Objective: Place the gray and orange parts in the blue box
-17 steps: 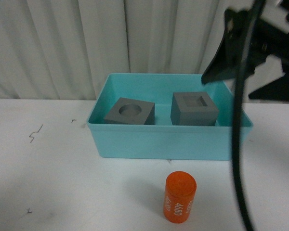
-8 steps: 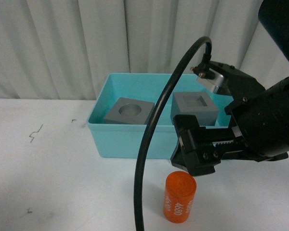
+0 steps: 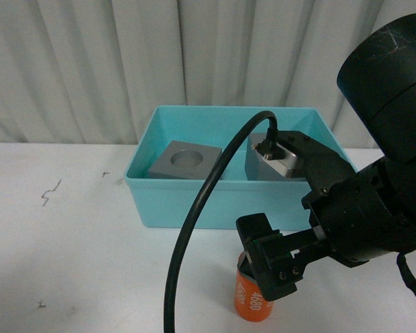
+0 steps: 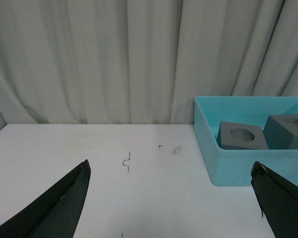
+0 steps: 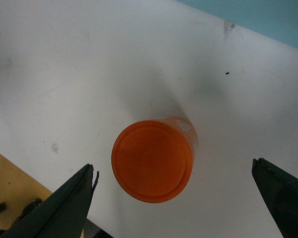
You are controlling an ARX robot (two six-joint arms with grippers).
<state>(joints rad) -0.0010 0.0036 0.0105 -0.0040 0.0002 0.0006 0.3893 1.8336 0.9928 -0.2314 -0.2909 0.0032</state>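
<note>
A pale pleated curtain (image 3: 90, 62) hangs behind a white worktop (image 3: 62, 243) marked with a few dark scuffs. Near the front edge the orange cylinder (image 3: 248, 300) stands upright on the worktop, white digits on its side, just in front of the blue box (image 3: 194, 201) and outside it. Directly above it sits the right hand (image 5: 174, 198), fingers spread wide to either side of the cylinder's round top without touching it, as the right wrist view shows. A thick black cable (image 3: 194, 229) loops from that arm. Inside the box rest both gray cubes: the one with a round recess (image 3: 186, 161) to the left, the other (image 3: 260, 163) mostly hidden behind the arm. The left hand (image 4: 171, 198) hangs wide open, well away over bare worktop.
</note>
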